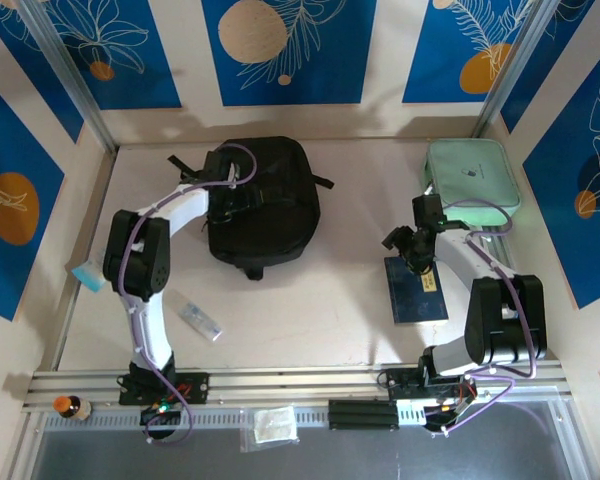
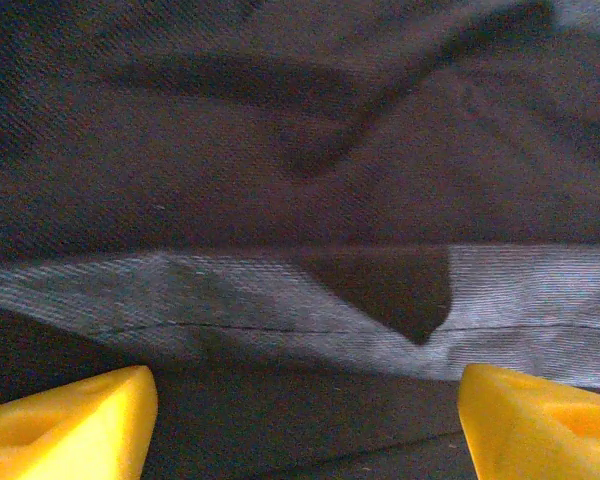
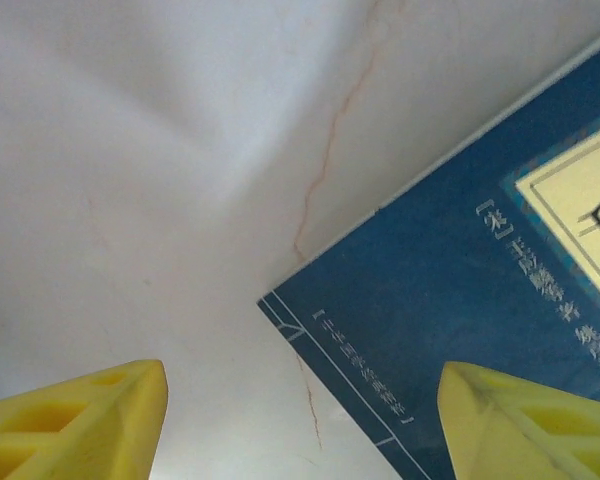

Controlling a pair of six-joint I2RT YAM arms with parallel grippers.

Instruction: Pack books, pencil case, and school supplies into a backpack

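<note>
While both grippers hang with fingers released, the backpack point(image 1: 265, 205) lies far-centre on the table point(image 1: 310, 300), with the book point(image 1: 416, 290) and the clear box point(image 1: 199, 318) out beside it.

Backpack: black, flat. The left gripper point(image 1: 238, 200) is over its left part, yellow fingers point(image 2: 70, 425) spread above the fabric, gripping nothing. Mint-green case point(image 1: 472, 178): far right corner. Book: dark blue with a yellow label, flat by the right arm. The right gripper point(image 1: 415, 262) is above its far corner, jaws apart and empty. Clear box: beside the left arm, well apart from the backpack.
</note>
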